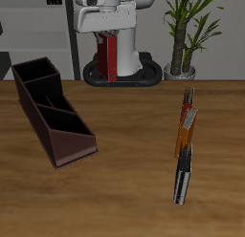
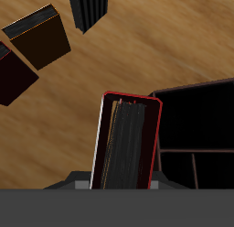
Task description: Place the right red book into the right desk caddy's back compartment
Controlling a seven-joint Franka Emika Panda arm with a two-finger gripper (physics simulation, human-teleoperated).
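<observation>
The wooden table [image 1: 124, 164] fills most of the exterior view. On it, at about nine o'clock from its centre, lies the right desk caddy [image 1: 53, 109], a long dark box with maroon inner walls and sloping sides, running diagonally from ten o'clock toward the centre. Its back compartment [image 1: 33, 73], the squarish tall-walled end, sits at the ten o'clock end, farthest from the table's front edge. At three o'clock a row of thin books [image 1: 186, 145], orange, red and black-and-white, stretches toward five o'clock.

Above the table's back edge, at twelve o'clock, the gripper [image 1: 112, 32] is clamped on the right red book [image 1: 112, 55], which hangs upright and clear of the table. The wrist view shows the book [image 2: 125, 144] end-on with dark pages inside a red cover, beside the caddy's open section [image 2: 196, 121].
</observation>
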